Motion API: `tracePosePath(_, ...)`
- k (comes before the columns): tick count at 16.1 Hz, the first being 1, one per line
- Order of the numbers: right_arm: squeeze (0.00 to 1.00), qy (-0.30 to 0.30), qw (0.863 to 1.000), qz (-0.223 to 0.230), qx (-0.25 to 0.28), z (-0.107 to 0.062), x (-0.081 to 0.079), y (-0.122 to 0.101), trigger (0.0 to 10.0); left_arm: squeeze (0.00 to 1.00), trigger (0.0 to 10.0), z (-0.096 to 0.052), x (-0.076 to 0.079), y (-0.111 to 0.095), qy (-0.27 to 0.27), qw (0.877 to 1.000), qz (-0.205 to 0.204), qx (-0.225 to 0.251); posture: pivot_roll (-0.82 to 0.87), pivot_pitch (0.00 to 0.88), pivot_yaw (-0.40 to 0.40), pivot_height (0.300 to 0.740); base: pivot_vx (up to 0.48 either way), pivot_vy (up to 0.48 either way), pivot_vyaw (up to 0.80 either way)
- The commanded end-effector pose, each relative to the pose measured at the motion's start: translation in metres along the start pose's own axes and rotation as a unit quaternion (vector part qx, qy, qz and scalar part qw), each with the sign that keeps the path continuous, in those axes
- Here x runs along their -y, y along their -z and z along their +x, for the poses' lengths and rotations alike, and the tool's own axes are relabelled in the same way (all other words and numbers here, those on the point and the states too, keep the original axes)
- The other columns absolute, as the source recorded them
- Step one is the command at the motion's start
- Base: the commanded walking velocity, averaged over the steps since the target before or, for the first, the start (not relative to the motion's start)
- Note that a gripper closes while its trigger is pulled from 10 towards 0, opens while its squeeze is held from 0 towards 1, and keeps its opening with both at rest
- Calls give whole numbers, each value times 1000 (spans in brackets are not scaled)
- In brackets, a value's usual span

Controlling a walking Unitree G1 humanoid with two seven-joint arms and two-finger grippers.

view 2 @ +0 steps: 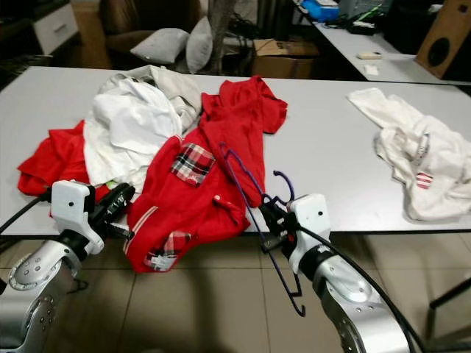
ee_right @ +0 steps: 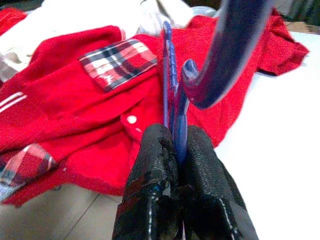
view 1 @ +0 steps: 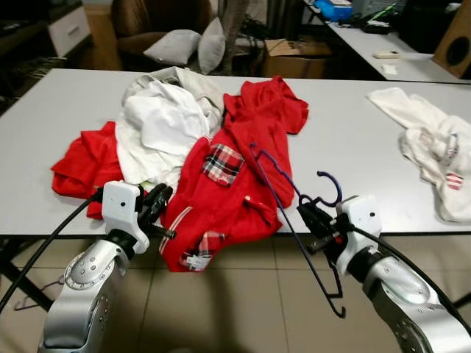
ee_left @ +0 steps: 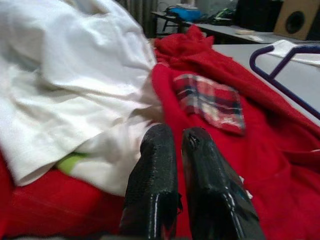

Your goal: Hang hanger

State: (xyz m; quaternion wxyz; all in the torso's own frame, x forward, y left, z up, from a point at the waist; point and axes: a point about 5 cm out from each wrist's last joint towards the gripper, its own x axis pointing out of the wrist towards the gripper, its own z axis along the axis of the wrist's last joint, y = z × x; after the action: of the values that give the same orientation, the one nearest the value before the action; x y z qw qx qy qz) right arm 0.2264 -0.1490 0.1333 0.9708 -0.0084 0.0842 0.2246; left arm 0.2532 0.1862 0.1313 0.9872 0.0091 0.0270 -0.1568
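The right end effector (view 1: pixel 315 218) is clamped on the purple hanger (view 1: pixel 283 193), its two black fingers (ee_right: pixel 155 165) pinched on the thin frame just below the hook (ee_right: pixel 225 55). The hanger hangs at the near edge of the worktop (view 1: pixel 346 140), tilted. Its long axis runs diagonally: one arm of the frame reaches up and away over the red shirt (view 1: pixel 235 184), and the other drops below the worktop edge toward the floor (view 1: pixel 243 309). The hook curls upward just above the grip.

The left end effector (view 1: pixel 157 202) has its fingers (ee_left: pixel 155 165) closed together with nothing between them. It sits at the near hem of the clothes pile, pointing at the red shirt and the white garment (view 1: pixel 158 129) beside it.

The relation that matters: the red shirt lies directly ahead of the hanger and to the robot's left of the right end effector, with the hanger's upper arm already resting over or just above the cloth; I cannot tell whether it touches. The left end effector is the nearer one to the shirt's body, the right one carries the hanger, so the likely next move is to back away from the table and carry the empty hanger off to hang it up.

The shirt carries a plaid patch (view 1: pixel 222 163). No brand or writing can be read. A second white garment (view 1: pixel 434 147) lies well apart on the right
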Motion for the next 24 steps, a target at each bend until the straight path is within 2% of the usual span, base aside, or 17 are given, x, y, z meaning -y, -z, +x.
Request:
tracePosePath(1, 0, 17, 1000, 1, -5, 0, 5, 0, 10000, 0, 10000, 0, 4, -1, 4, 1000, 5, -6, 66, 0, -32, 740, 0, 0, 0)
tracePosePath(4, 0, 53, 999, 3, -10, -1, 9, 3, 10000, 0, 10000, 0, 9, 3, 3, 1000, 17, -13, 49, 0, -14, 740, 0, 0, 0)
tracePosePath(7, 0, 60, 998, 6, -8, -1, 9, 4, 10000, 0, 10000, 4, 13, 2, 9, 1000, 17, -15, 46, 0, -9, 740, 0, 0, 0)
tracePosePath(12, 0, 48, 999, 6, -6, 0, 2, 5, 10000, 0, 10000, -2, 14, 3, 12, 1000, 13, -13, 53, 0, -8, 740, 0, 310, -293)
tracePosePath(15, 0, 39, 999, 5, -7, 2, 1, 5, 10000, 0, 10000, -7, 17, 4, 2, 999, 52, -15, 66, 0, -13, 740, 0, -320, 0)
tracePosePath(18, 0, 17, 1000, -5, -9, 3, -1, 4, 10000, 0, 10000, -8, 18, 8, -14, 999, 25, -23, 72, 0, -19, 740, 0, -160, 0)
tracePosePath(21, 0, 0, 1000, -17, -12, 2, 2, 4, 10000, 0, 10000, -8, 17, 11, -19, 999, 33, -35, 73, 0, -24, 740, 0, 0, 0)
tracePosePath(22, 0, -10, 999, -27, -14, 3, 4, 3, 10000, 1000, 10000, -9, 16, 11, -17, 999, 27, -35, 73, 0, -26, 740, 0, 0, 0)
tracePosePath(23, 0, -13, 999, -31, -15, 3, 5, 3, 10000, 1000, 10000, -9, 15, 12, -15, 999, 28, -36, 73, 0, -27, 740, 0, 0, 0)
tracePosePath(24, 0, -32, 998, -45, -17, 4, 6, 2, 10000, 1000, 10000, -8, 13, 14, -10, 996, 75, -52, 72, 0, -32, 740, 0, 0, 0)
